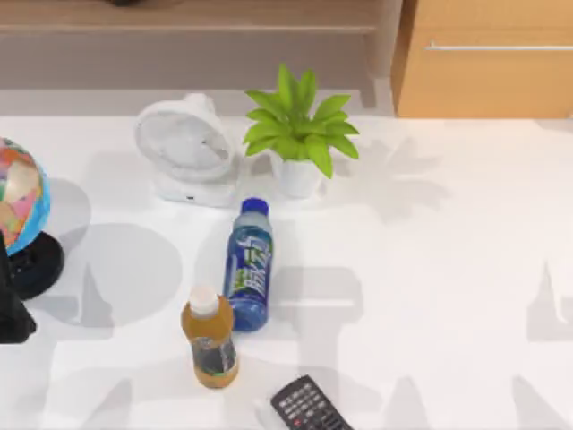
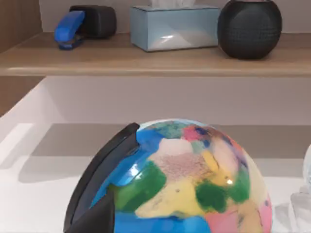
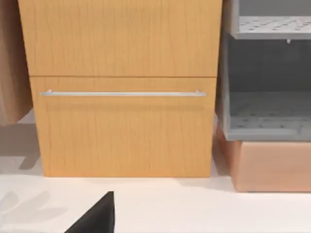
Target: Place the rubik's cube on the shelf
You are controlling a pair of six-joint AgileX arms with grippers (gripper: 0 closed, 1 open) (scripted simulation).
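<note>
Your rubik's cube isn't anywhere on the counter [image 1: 430, 269] here. The shelf [image 1: 188, 16] runs along the upper left of the top view. I cannot tell whether either claw is spread or pressed together. Your left arm sits at the left edge beside the globe [image 1: 20, 202]; a blind reach could knock it over or topple the bottles.

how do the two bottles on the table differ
The blue bottle has a blue cap and a blue-green label; the orange bottle has a white cap, amber liquid and a dark label. The blue bottle looks longer and lies nearer the plant; the orange bottle sits nearer the remote. Both are capped drink bottles, side by side.
</note>
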